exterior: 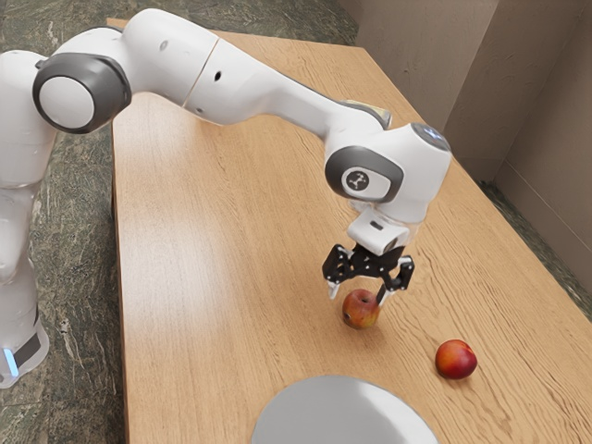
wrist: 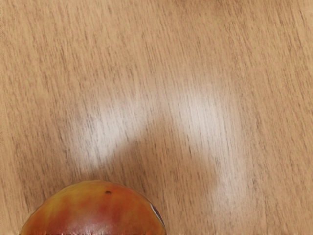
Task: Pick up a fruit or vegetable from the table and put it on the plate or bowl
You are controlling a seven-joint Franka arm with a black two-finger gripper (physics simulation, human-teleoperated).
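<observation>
A red and yellow apple (exterior: 360, 309) rests on the wooden table (exterior: 213, 259). My black gripper (exterior: 358, 292) hangs right above it, open, with a fingertip on either side of the apple's top and not clamping it. In the wrist view the apple (wrist: 93, 210) sits just under my hand on the wood. A second red fruit (exterior: 456, 359) lies further toward the exterior view's right. A grey round plate (exterior: 342, 414) lies at the table's near edge, below the apple.
Bare wood stretches across the far and left parts of the table. Beige walls (exterior: 518, 83) rise beyond the table's right side. A dark stone floor (exterior: 65, 305) runs along the exterior view's left.
</observation>
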